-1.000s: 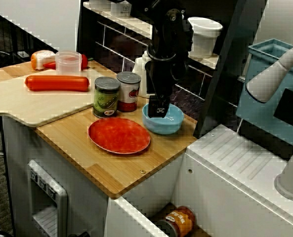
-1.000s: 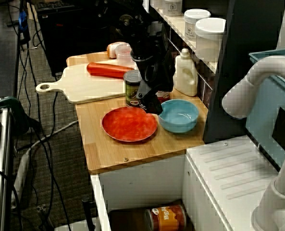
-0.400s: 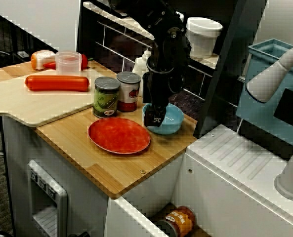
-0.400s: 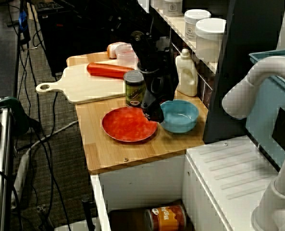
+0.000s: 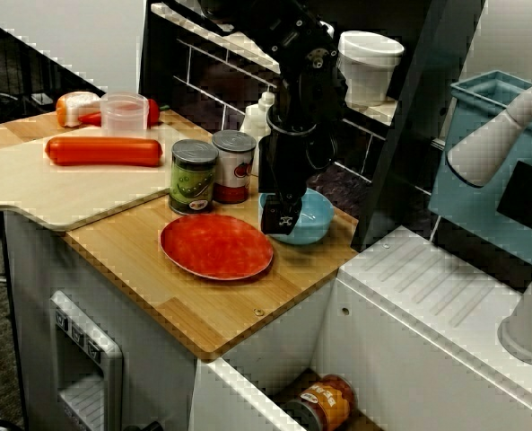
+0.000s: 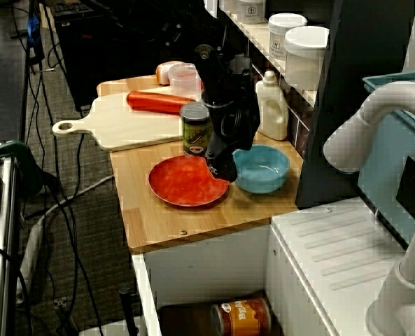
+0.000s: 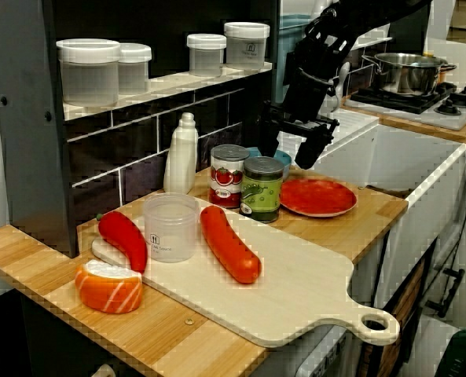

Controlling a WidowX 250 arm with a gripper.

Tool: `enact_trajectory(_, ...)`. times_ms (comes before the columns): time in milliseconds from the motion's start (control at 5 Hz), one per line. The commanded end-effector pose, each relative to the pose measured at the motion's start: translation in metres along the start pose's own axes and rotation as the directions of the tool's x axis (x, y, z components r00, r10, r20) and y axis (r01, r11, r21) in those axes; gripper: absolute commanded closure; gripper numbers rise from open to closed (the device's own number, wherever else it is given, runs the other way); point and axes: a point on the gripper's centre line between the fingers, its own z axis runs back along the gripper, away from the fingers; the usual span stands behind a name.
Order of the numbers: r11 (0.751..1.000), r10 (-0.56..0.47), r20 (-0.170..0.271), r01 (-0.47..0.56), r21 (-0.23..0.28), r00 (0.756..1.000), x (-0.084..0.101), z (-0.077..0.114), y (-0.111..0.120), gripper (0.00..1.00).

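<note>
Wooden tabletop [image 5: 212, 305] runs along a dark tiled wall with shelves, and a pale cutting board [image 5: 59, 193] lies across one end of it. At the other end the black arm reaches down from above. Its hand [image 5: 282, 220] hangs low at the near rim of the blue bowl [image 5: 312, 220], on the side that faces the red plate [image 5: 216, 245]. In the view from the high side the hand sits right over the narrow gap between bowl and plate. Its fingers [image 7: 309, 149] look spread and released in the view along the cutting board, with nothing between them, though whether a tip touches the rim is hard to make out. The blue bowl stands upright on the tabletop, just beside the plate and in front of a white bottle [image 6: 271, 105]. A green can [image 5: 194, 175] and a red can [image 5: 233, 166] stand together behind the plate. On the cutting board lie a long red sausage [image 5: 104, 151] and a clear plastic cup [image 5: 124, 114]
</note>
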Motion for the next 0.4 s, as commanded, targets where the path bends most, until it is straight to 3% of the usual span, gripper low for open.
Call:
enact_trajectory(0,1.000,-0.013,0.035,0.013,0.017,0.999,-0.003,0.010,-0.003,0.00)
enact_trajectory(200,0.999,-0.022,0.014,0.021,0.034,1.000,-0.007,-0.003,-0.012,0.00)
